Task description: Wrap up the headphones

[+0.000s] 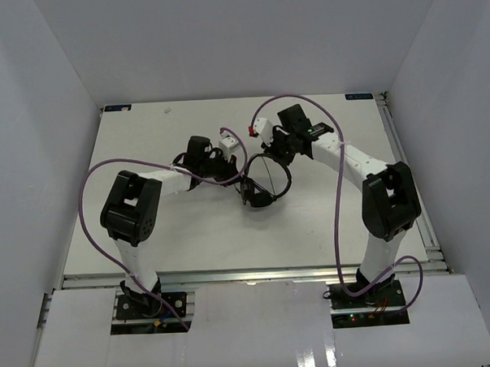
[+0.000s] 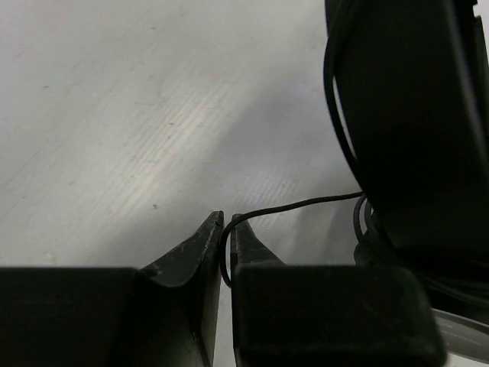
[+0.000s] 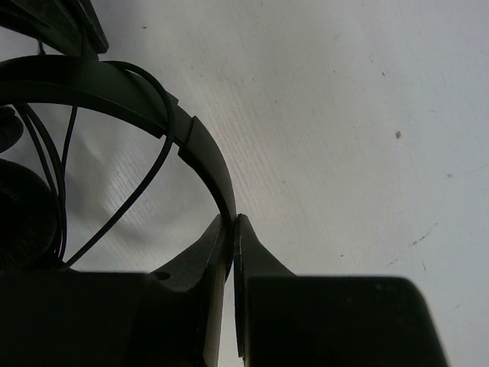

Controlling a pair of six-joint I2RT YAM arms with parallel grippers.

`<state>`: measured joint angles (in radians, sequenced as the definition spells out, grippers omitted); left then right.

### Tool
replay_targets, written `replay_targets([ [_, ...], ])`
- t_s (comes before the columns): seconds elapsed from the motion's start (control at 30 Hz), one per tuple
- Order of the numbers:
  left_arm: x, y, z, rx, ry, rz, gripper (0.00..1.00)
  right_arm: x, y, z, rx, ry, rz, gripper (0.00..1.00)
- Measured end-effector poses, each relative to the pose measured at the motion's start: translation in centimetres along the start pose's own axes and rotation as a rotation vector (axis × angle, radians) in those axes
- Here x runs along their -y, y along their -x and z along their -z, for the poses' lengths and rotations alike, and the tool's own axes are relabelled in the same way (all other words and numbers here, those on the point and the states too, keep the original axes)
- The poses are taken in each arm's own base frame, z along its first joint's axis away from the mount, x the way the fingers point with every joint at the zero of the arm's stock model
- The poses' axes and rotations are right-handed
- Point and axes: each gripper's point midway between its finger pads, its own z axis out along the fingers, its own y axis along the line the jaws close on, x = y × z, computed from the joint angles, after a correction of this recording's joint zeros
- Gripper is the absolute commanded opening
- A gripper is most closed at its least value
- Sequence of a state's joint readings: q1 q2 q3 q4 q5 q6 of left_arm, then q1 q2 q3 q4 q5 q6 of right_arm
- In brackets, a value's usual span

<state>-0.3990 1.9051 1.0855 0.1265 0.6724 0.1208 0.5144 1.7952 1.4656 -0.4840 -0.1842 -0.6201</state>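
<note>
The black headphones [image 1: 265,183] are held above the table's middle, their earcups hanging low and the thin headband arching up toward the right arm. My right gripper [image 3: 232,222] is shut on the headband [image 3: 202,153], near the top of its arch. My left gripper [image 2: 226,220] is shut on the thin black cord [image 2: 298,205], which runs right to a large dark earcup [image 2: 416,122]. Cord loops [image 3: 114,206] cross inside the headband's arch. In the top view the left gripper [image 1: 238,177] is just left of the headphones and the right gripper [image 1: 276,154] just above them.
Thick purple cables [image 1: 335,196] loop from both arms over the white table [image 1: 190,235]. White walls enclose the table on three sides. A metal rail [image 1: 249,273] runs along the near edge.
</note>
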Motion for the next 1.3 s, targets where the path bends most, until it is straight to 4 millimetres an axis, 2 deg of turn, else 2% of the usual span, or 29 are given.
replay_targets([
  [0.1, -1.2, -0.1, 0.3, -0.012, 0.052, -0.015, 0.2, -0.3, -0.9, -1.6, -0.037, 0.025, -0.001, 0.08],
  [0.27, -2.8, 1.0, 0.5, -0.008, 0.112, -0.049, 0.21, -0.5, -1.8, -3.7, -0.079, 0.042, -0.003, 0.08],
  [0.4, -4.0, 1.0, 0.1, -0.017, 0.137, -0.055, 0.25, -0.5, -2.1, -4.3, -0.094, 0.044, -0.012, 0.08],
  [0.63, -6.3, -1.6, -0.1, -0.085, 0.199, -0.002, 0.4, 0.6, -1.9, -5.3, -0.111, 0.015, -0.028, 0.08],
  [0.93, -8.5, -1.2, 1.2, -0.1, 0.272, 0.041, 0.55, 1.3, -2.4, -6.6, -0.157, -0.005, -0.059, 0.08],
  [1.2, -10.1, -0.2, 2.6, -0.081, 0.315, 0.107, 0.74, 1.6, -2.3, -7.1, -0.177, -0.006, -0.074, 0.08],
  [1.3, -10.0, 0.1, 3.4, -0.065, 0.326, 0.133, 0.74, 1.8, -2.2, -7.3, -0.177, -0.005, -0.075, 0.09],
])
